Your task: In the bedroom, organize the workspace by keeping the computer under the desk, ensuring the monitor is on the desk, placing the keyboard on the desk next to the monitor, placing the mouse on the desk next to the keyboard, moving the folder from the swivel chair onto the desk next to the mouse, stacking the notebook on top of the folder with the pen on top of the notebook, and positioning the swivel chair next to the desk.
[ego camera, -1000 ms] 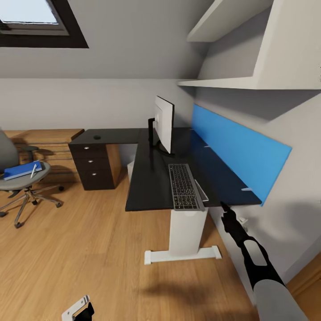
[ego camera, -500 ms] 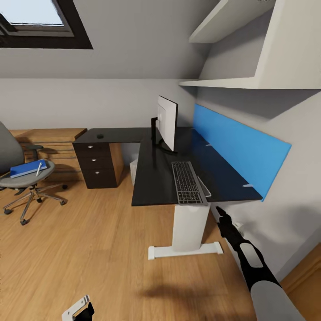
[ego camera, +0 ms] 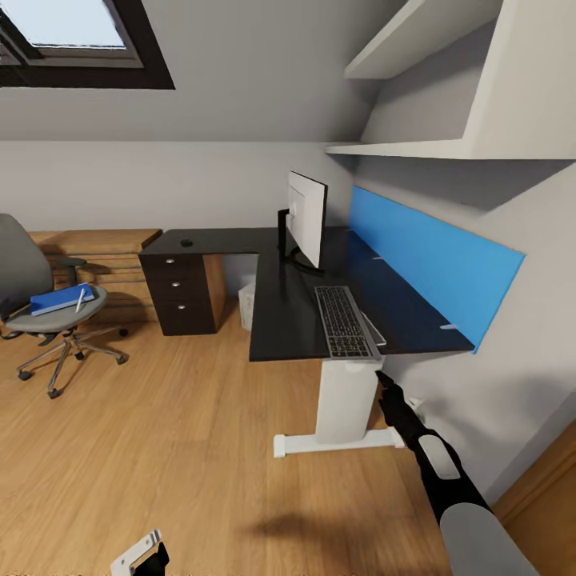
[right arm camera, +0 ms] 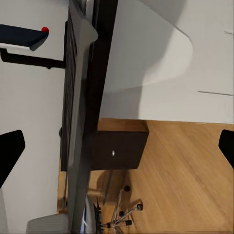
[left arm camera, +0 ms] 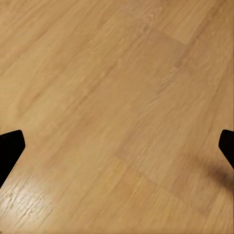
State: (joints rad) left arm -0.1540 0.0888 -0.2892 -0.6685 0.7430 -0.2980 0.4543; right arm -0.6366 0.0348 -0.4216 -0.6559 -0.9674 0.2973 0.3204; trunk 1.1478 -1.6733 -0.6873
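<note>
Below the glossy black L-shaped desk's [ego camera: 280, 320] near edge: right gripper [ego camera: 379, 376], fingers spread | slim silver-framed keyboard [ego camera: 346, 322] on desk, just above fingers | left gripper [left arm camera: 117, 146] spread over wooden floor [left arm camera: 117, 97]

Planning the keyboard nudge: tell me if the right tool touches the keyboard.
Apart. The head view shows the right tool below the desk edge, with open space up to the overhanging keyboard.
</note>
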